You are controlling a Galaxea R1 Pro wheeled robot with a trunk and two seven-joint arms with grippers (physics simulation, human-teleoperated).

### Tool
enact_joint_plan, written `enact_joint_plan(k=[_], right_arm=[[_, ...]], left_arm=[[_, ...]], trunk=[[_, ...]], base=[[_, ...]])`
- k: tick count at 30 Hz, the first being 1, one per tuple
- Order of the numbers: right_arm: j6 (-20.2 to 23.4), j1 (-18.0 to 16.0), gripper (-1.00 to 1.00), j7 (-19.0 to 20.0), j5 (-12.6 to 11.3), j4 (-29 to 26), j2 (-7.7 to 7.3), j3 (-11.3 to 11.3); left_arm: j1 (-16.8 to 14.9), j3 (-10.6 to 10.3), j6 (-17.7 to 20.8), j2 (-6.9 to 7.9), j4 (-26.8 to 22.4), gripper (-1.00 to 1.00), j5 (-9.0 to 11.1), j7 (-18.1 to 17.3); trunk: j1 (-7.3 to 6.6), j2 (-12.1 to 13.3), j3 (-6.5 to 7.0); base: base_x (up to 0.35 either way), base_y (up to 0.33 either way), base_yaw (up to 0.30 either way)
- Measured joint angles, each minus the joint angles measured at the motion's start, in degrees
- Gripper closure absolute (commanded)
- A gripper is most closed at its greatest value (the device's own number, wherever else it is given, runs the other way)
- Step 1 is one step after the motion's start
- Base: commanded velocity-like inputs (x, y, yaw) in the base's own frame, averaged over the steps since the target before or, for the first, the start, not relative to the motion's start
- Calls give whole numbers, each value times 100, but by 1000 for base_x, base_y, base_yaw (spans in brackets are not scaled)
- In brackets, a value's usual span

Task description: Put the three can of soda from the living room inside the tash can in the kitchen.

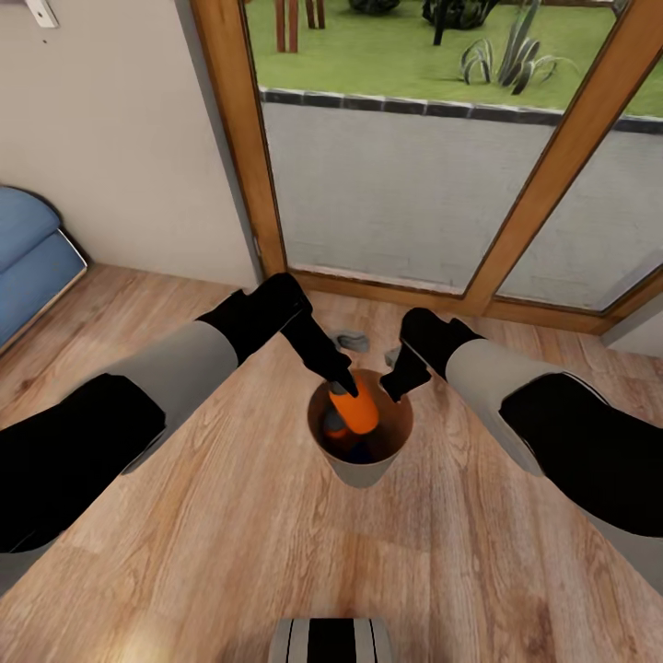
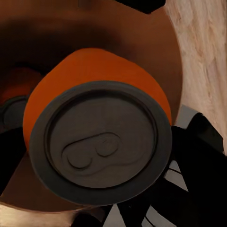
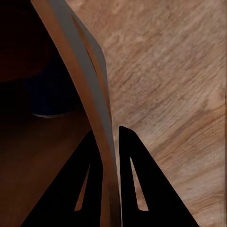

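Observation:
The trash can [image 1: 364,471] is a pale grey tapered bin with a copper-brown inside, seen low in front of me over the wood floor. My right gripper [image 1: 398,382] [image 3: 109,156] is shut on its rim, one finger on each side of the wall [image 3: 90,85]. My left gripper [image 1: 343,379] is shut on the top end of an orange soda can [image 1: 357,412] [image 2: 101,142], which tilts into the bin's mouth. A second orange can [image 1: 333,425] [image 2: 14,94] lies deeper inside, beside a dark blue can [image 1: 354,453].
Wood-framed glass doors [image 1: 414,166] stand just ahead, with the garden beyond. A light blue sofa [image 1: 28,253] is at the far left. A small grey part of my left gripper shows behind the bin. My striped base [image 1: 331,640] shows at the bottom edge.

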Motion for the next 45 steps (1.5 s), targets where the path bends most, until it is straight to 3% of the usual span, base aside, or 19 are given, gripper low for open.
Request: enact_joint_plan(k=[11, 19, 27, 40, 41, 45], right_arm=[[2, -10, 100, -2, -11, -2, 125, -7], [0, -32, 100, 5, -22, 5, 186, -8], [-6, -109, 100, 20, -21, 24, 239, -5], [1, -184, 100, 41, -42, 31, 245, -42], [2, -184, 100, 42, -46, 31, 245, -46], [3, -185, 100, 43, -51, 36, 245, -52]], left_arm=[[41, -3, -2, -6, -123, 100, -18, 90], [321, -4, -1, -6, -125, 100, 24, 610], [590, -4, 0, -11, -172, 100, 34, 755], [770, -3, 0, -24, -263, 100, 38, 938], [791, -3, -2, -24, -264, -100, 36, 976], [822, 3, 0, -17, -265, -100, 40, 1042]], trunk=[[0, 0, 0], [0, 0, 0], [0, 0, 0], [0, 0, 0], [0, 0, 0], [0, 0, 0]], base=[[0, 0, 0], [0, 0, 0], [0, 0, 0], [0, 0, 0], [0, 0, 0], [0, 0, 0]])
